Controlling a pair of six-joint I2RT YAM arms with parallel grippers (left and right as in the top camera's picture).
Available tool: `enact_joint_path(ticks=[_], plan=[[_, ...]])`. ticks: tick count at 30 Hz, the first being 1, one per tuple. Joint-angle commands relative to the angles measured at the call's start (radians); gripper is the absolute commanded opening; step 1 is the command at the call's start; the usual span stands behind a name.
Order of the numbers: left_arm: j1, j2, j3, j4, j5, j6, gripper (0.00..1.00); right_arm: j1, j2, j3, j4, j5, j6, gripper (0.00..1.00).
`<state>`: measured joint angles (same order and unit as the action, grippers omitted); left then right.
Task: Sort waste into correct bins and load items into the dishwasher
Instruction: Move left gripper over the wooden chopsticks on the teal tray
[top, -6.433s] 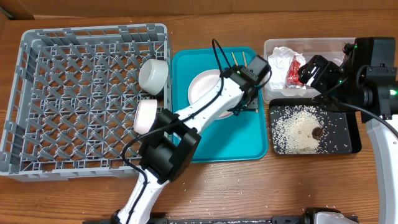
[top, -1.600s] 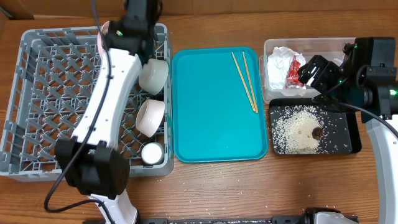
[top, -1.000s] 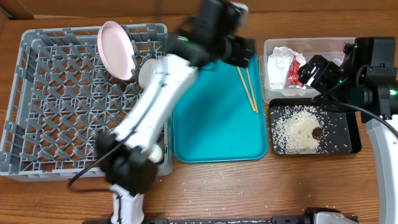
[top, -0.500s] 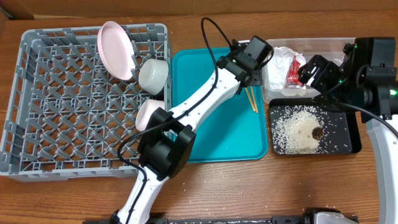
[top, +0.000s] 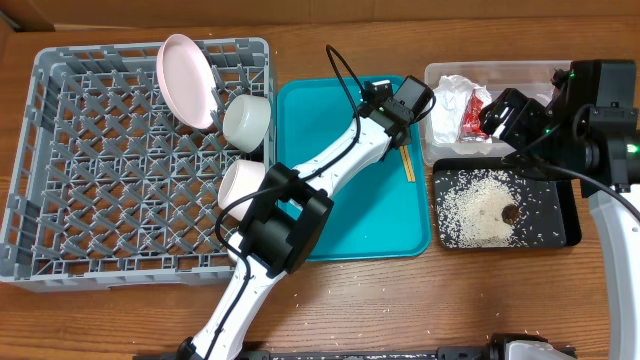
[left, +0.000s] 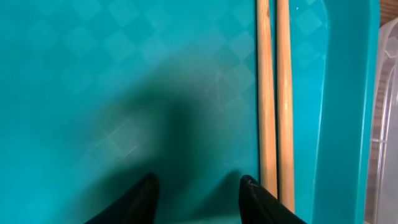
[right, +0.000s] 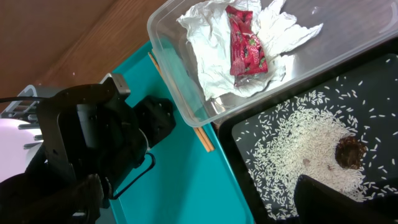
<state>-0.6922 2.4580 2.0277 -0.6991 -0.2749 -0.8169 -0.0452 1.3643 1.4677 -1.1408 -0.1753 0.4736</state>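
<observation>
My left gripper (top: 402, 118) (left: 198, 190) is open and empty, low over the teal tray, its right fingertip just left of the two wooden chopsticks (left: 275, 93) (top: 408, 166) (right: 205, 139). The pink plate (top: 187, 80) stands on edge in the grey dish rack (top: 60, 150), with two whitish bowls (top: 247, 120) (top: 238, 184) beside it. The cup is hidden under my arm. The napkin (right: 205, 43) and red wrapper (right: 247, 46) lie in the clear tub (top: 490, 70). The rice (top: 478, 205) and brown lump (right: 349, 152) lie in the black tray (top: 572, 215). My right gripper (top: 505, 115) (right: 199, 205) hovers open and empty.
The teal tray (top: 340, 215) lies between the rack and the two bins. A few rice grains are scattered in the black tray. My left arm stretches diagonally across the rack's right edge and the teal tray.
My left arm left the plate standing in the rack, swung right over the teal tray and settled beside the chopsticks. The right arm has not moved.
</observation>
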Motion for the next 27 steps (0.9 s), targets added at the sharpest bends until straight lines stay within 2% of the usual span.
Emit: enact_joint_path(ticks=[1,4,6,15,27], plan=[[0.009,0.024,0.008,0.022,-0.025,-0.003,0.4,-0.002,0.0,0.008,0.005,0.011,-0.003,1.0],[0.009,0.024,0.008,0.035,-0.028,0.035,0.37,-0.002,0.0,0.008,0.005,0.011,-0.003,1.0],[0.008,0.021,0.015,0.039,-0.028,0.037,0.38,-0.002,-0.001,0.008,0.005,0.011,-0.003,1.0],[-0.008,0.022,0.027,0.105,-0.08,0.184,0.4,-0.002,0.0,0.008,0.005,0.011,-0.003,1.0],[-0.015,0.051,0.021,0.151,-0.099,0.217,0.45,-0.002,-0.001,0.008,0.005,0.011,-0.003,1.0]])
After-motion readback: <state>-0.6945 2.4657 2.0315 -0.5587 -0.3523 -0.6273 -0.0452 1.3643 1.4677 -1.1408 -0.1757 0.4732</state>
